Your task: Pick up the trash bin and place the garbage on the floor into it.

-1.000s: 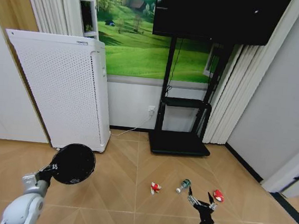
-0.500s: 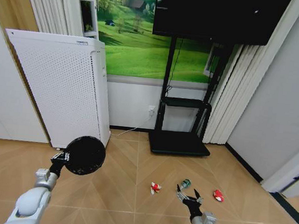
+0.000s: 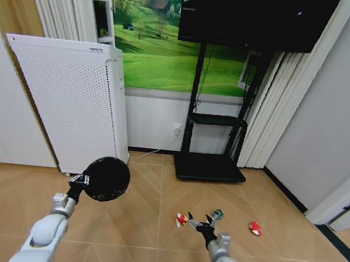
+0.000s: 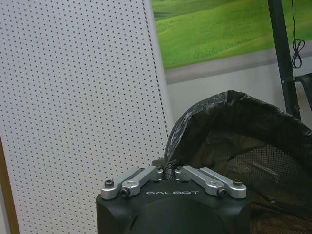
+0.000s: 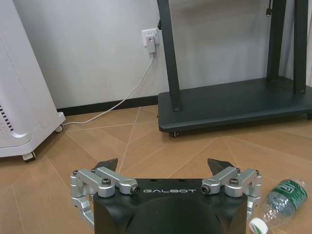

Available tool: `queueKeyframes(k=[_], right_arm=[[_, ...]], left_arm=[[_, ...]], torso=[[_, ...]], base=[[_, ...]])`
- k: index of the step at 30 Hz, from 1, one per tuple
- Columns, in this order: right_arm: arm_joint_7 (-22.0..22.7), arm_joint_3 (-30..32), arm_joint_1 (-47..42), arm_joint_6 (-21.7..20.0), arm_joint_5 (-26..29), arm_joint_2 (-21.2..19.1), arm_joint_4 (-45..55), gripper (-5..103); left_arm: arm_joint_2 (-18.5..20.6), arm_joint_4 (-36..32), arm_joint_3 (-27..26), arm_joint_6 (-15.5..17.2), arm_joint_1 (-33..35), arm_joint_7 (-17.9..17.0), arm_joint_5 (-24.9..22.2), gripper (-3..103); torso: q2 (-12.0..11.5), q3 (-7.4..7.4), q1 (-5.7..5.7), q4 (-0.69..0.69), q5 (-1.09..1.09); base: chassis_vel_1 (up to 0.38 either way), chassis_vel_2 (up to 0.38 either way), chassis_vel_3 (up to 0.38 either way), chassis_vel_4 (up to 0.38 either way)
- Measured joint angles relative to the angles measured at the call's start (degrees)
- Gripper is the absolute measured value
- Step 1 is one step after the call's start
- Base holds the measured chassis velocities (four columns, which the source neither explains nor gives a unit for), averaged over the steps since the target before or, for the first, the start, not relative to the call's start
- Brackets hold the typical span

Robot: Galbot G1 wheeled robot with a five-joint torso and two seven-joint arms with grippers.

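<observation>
I have the trash bin [image 3: 107, 179] up off the floor in the left gripper [image 3: 75, 186], at about eight o'clock from centre in the head view. The left wrist view shows the fingers [image 4: 141, 177] pinched together on the rim with its black liner bag [image 4: 204, 122], so that hold looks firm.

The right gripper [image 3: 198, 224] hangs low at six o'clock, jaws spread wide and empty. It sits between the red-and-white wrapper [image 3: 181, 219], just at its nine o'clock, and the small green bottle [image 3: 216, 216] at its two o'clock. The red scrap [image 3: 255, 227] lies well apart at three o'clock.

In the right wrist view the bottle [image 5: 280, 202] lies beside one fingertip, outside the jaws. I judge the step in hand is picking the first piece. To do it well I would centre the open jaws over one item, descend straight until the tips nearly meet the wood floor [image 3: 152, 240], then close. I would keep the bin's mouth level meanwhile.
</observation>
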Motion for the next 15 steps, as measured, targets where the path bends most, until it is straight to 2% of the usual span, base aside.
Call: queueKeyframes(k=[10, 15], right_arm=[[-2.6, -1.2, 1.2, 0.5, -2.0, -0.5, -1.3, 100], [-2.9, -1.3, 1.4, 0.3, -1.9, -1.2, -1.3, 100]], left_arm=[[0.7, -1.6, -2.1, 1.4, 1.1, 0.2, -0.6, 4], [0.6, -1.6, -2.5, 1.9, 1.2, 0.2, -0.7, 4]], torso=[[0.0, -0.01, -0.01, 0.00, 0.01], [0.0, -0.01, -0.01, -0.01, 0.01]], base=[[0.000, 0.000, 0.000, 0.000], [-0.076, 0.072, 0.095, -0.091]])
